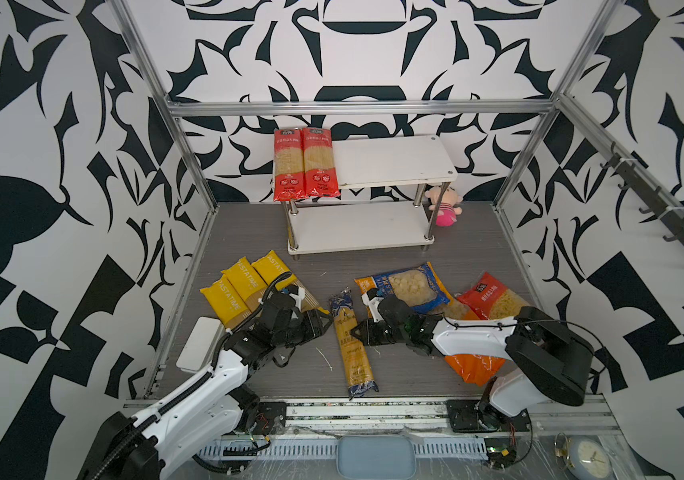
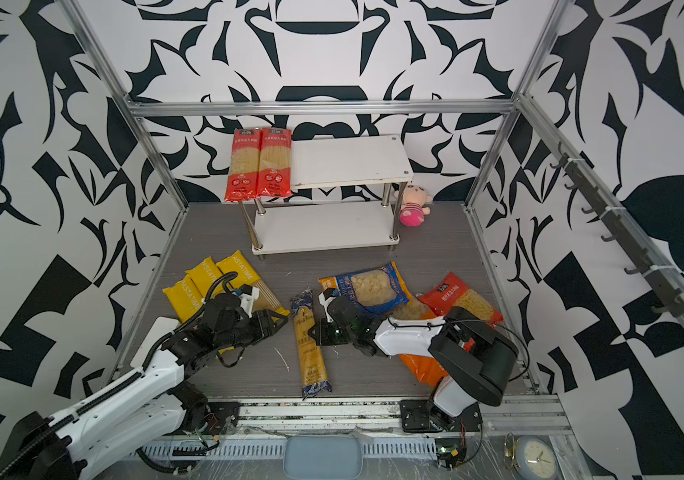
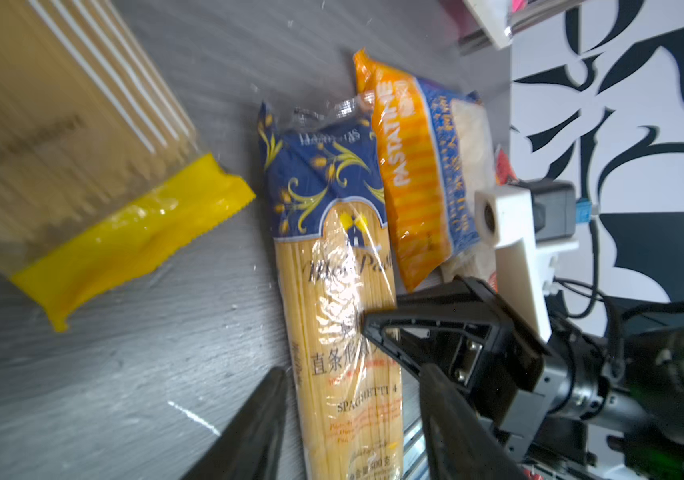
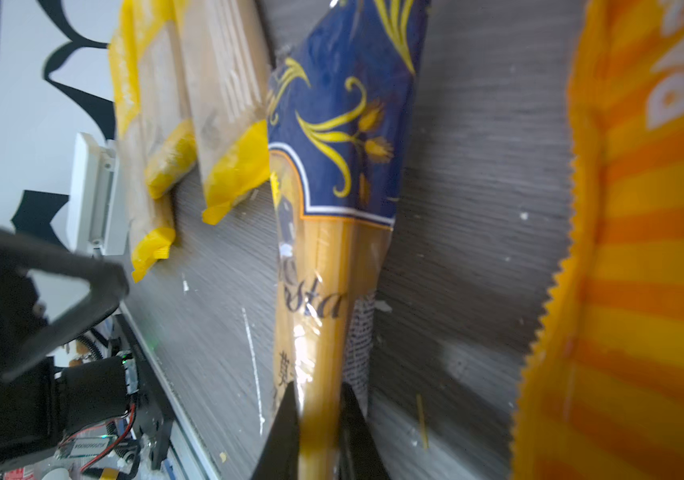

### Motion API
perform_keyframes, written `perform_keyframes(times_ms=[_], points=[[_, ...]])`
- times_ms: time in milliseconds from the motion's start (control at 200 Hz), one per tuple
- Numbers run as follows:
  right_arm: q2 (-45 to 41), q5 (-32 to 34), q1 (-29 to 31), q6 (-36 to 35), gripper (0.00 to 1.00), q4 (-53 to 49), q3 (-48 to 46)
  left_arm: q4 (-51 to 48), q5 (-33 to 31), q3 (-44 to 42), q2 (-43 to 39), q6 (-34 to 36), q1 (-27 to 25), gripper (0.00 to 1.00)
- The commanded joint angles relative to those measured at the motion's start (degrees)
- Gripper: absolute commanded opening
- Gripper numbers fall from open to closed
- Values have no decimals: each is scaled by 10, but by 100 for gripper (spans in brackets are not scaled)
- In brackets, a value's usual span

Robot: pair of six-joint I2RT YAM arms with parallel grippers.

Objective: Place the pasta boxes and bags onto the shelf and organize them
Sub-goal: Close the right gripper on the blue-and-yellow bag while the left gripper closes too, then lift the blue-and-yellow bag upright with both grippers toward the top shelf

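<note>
We have two red spaghetti packs [image 1: 305, 164] lying side by side at the left end of the shelf [image 1: 394, 162], on its top board; both boards are otherwise bare. By our count seven packs remain on the table [image 1: 332, 266] in front of the shelf: the dark blue spaghetti pack [image 1: 353, 345], three yellow packs [image 1: 244, 286] front left, and the blue bag [image 1: 411, 286], orange bag [image 1: 473, 365] and red bag [image 1: 494, 299] front right. Our right gripper [image 4: 317, 399] has its fingers clamped on the dark blue spaghetti pack; our left gripper [image 3: 353, 372] has its fingers apart beside it.
</note>
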Motion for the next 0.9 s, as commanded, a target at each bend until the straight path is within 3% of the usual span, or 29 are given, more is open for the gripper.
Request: perform_keyframes(times_ms=[0,240,435,480,850,895], points=[[-73,12,-8,-45,2,79,17,-11,56,34,-24,43,9,63],[-191,14,-48,-95,0,10,44,99,91,28,-46,67,10,83],[-265,-16,-91,-120,0,-68,105,217,166,50,17,58,5,84],[-275,-24,-98,-126,0,-81,121,241,175,59,34,59,0,89],[-263,-103,-121,-153,0,-126,260,362,264,158,150,56,-20,86],[-257,-114,-123,-156,0,-126,273,371,272,168,157,55,-20,79]])
